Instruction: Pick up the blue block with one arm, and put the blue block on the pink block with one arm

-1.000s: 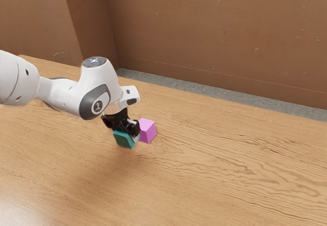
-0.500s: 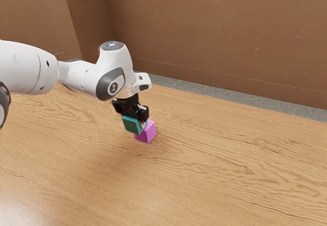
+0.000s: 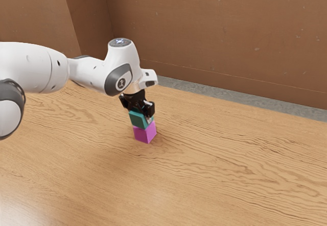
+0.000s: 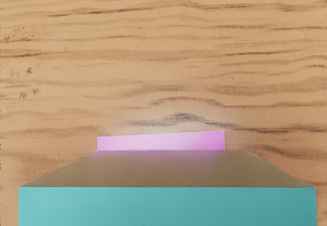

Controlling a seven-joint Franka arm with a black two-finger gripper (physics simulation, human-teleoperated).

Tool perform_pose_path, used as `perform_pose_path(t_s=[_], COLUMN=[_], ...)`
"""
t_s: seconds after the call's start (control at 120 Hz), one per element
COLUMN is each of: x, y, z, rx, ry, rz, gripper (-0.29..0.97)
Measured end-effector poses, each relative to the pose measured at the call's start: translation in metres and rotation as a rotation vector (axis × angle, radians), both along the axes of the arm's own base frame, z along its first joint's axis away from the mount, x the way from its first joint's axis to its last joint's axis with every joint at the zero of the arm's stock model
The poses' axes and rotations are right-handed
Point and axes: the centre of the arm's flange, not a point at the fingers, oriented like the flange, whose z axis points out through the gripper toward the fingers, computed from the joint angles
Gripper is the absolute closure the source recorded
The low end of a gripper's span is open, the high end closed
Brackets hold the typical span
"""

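blue block (image 3: 138,119) moved over, pink block (image 3: 145,133) half-hidden

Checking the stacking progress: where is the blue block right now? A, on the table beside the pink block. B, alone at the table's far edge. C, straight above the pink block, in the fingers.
C: the blue block is lined up right over the pink block, not beside it.
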Motion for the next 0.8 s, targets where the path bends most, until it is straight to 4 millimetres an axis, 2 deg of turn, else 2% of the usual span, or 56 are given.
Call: perform_pose_path(t_s=[0.25,0.317,0.45,0.533,0.617,0.683,0.8], x=[-0.001,-0.006,-0.030,-0.049,-0.071,-0.089,-0.115], y=[0.002,-0.006,-0.019,-0.016,-0.009,-0.003,0.005], z=[0.001,0.036,0.136,0.191,0.235,0.260,0.277], rx=[-0.020,-0.024,-0.036,-0.042,-0.047,-0.052,-0.055], ry=[0.004,-0.040,-0.163,-0.223,-0.262,-0.251,-0.169], rz=[-0.005,-0.021,-0.049,-0.050,-0.038,-0.016,0.019], gripper=[0.12,0.09,0.05,0.03,0.02,0.02,0.01])
